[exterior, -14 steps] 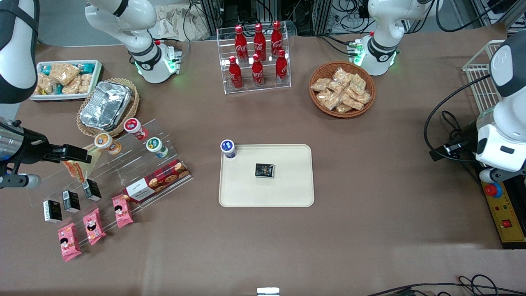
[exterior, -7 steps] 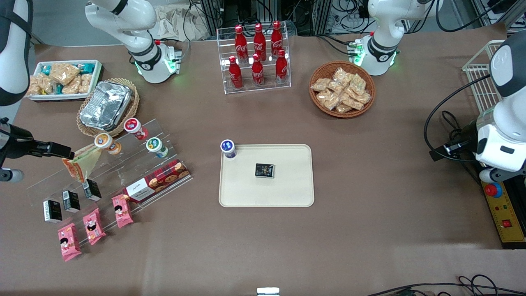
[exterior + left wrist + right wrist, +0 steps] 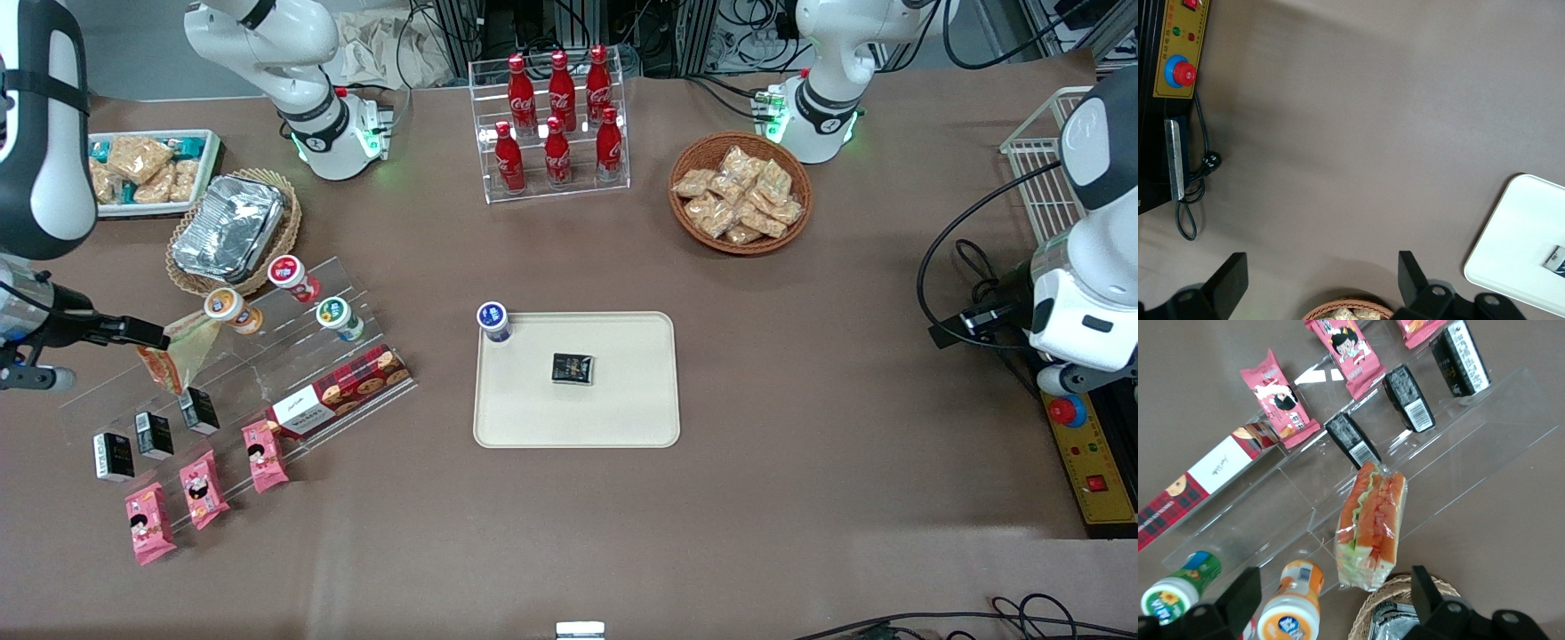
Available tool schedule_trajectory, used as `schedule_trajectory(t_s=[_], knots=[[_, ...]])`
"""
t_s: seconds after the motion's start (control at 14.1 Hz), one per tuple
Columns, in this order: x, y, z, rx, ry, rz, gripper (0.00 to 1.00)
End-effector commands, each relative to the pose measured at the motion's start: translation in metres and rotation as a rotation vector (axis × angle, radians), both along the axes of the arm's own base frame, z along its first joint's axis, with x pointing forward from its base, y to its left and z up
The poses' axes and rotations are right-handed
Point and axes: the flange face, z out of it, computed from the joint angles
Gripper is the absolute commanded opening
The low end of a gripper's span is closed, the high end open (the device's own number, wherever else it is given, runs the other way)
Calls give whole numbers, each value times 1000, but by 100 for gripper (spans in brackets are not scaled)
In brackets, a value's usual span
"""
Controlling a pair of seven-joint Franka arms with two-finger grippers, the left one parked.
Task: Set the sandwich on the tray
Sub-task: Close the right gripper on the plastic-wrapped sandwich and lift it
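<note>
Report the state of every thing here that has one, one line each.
hand: open, at the sandwich, gripping nothing.
sandwich: wrapped, lying on the clear stand, not gripped.
tray: flat on the table, carrying a dark packet, no sandwich on it.
cola bottles: capped, upright.
foil container: covered, sitting in a wicker basket.

The red bottles (image 3: 557, 116) read "Coca-Cola".

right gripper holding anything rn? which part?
Nothing held. The gripper is open above the sandwich, which stands on the clear acrylic rack, fingers clear of it.
</note>
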Motion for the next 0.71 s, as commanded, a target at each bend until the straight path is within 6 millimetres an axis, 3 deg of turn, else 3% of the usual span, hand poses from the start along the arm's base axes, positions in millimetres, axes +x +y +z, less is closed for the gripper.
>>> schedule_trajectory(t_s=[0.0,0.64], knots=[[-7,-6,-20,-43,-21,15,100],[-1,-12,-61,-50,4,8,100]])
